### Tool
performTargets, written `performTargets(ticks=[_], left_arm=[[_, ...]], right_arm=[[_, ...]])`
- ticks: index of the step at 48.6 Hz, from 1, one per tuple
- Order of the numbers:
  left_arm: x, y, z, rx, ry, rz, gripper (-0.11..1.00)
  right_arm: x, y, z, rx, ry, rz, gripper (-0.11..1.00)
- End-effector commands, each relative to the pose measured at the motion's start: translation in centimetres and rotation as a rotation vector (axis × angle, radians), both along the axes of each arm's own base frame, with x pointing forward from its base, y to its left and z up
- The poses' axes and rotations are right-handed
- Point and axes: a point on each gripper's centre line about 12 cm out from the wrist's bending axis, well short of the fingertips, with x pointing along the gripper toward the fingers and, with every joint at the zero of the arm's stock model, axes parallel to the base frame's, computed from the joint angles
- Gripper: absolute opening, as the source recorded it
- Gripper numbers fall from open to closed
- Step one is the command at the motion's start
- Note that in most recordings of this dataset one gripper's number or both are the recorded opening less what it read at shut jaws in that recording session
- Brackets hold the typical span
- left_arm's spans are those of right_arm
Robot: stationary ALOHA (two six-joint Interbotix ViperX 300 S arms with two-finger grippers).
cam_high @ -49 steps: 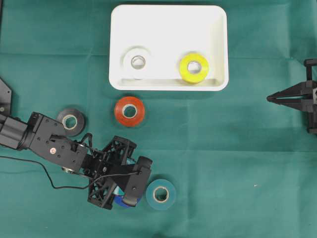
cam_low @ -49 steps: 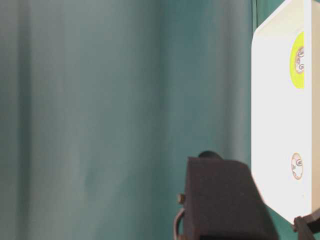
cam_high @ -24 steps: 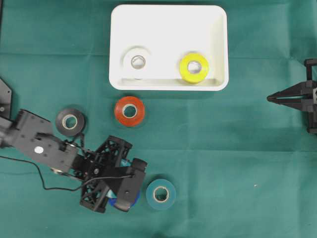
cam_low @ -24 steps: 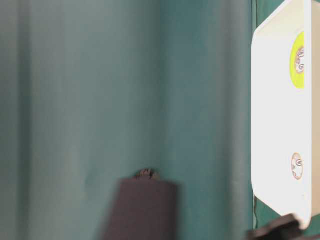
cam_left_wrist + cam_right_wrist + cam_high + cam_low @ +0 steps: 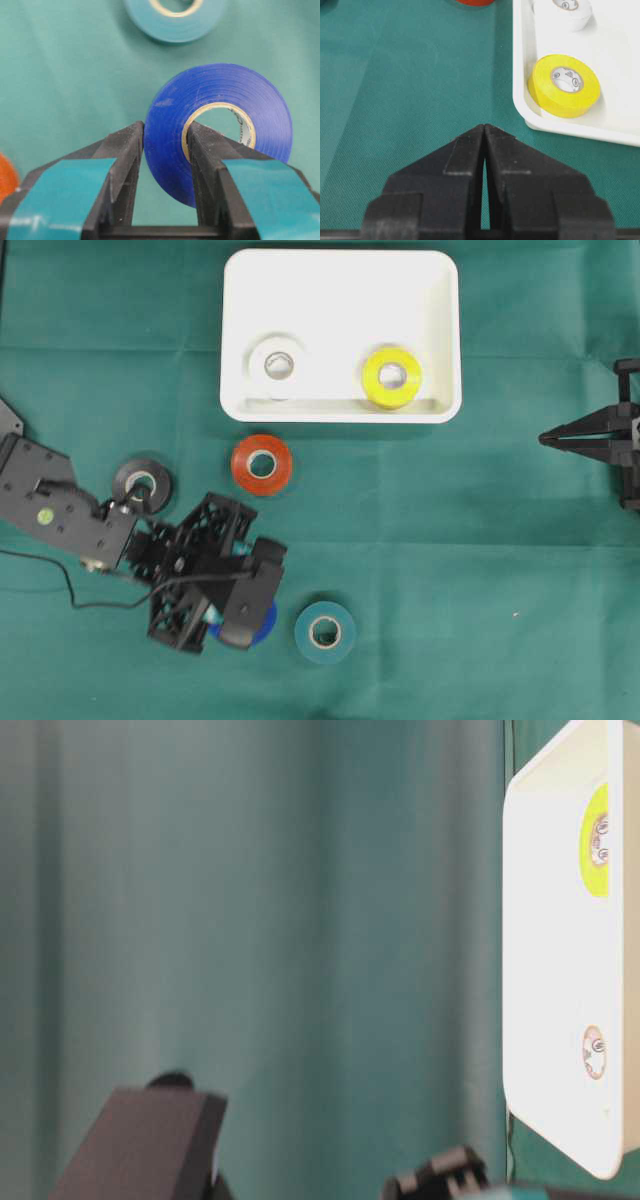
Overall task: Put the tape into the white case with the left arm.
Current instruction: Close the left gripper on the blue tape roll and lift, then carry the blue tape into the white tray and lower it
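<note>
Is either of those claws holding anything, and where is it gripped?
Yes. The left gripper holds the blue tape roll by its ring wall, one finger outside, one inside the core hole. The right gripper is shut on nothing.

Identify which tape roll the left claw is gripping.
The blue roll: one finger sits inside its core, the other outside. The rest lie untouched.

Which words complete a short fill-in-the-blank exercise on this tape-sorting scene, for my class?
1. The left gripper is shut on the ____ tape roll.
2. The white case holds a white roll and a ____ roll.
3. The orange roll lies ____ the case.
4. The right gripper is shut and holds ____.

Missing words: blue; yellow; outside; nothing
</note>
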Motion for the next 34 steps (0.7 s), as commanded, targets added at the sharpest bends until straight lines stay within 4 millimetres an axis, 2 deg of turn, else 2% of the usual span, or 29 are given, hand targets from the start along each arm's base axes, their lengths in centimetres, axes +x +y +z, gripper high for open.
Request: performTargets(ticks=[1,16,34], left_arm=[[0.7,1.5,1.6,-0.003,-0.049,0.027,0.25],[2.3,7.1,2.1,0.091,-0.088,0.049,0.25],[3.8,16.3,2.5,0.212,-0.192,0.147,0.25]], right_arm=[[0.2,0.0,0.4,0.001,-0.014,0.0,-0.09],[0.2,0.0,0.4,0.0,-0.014,0.001,-0.09],[0.2,0.0,0.2,0.001,-0.017,0.001,-0.09]])
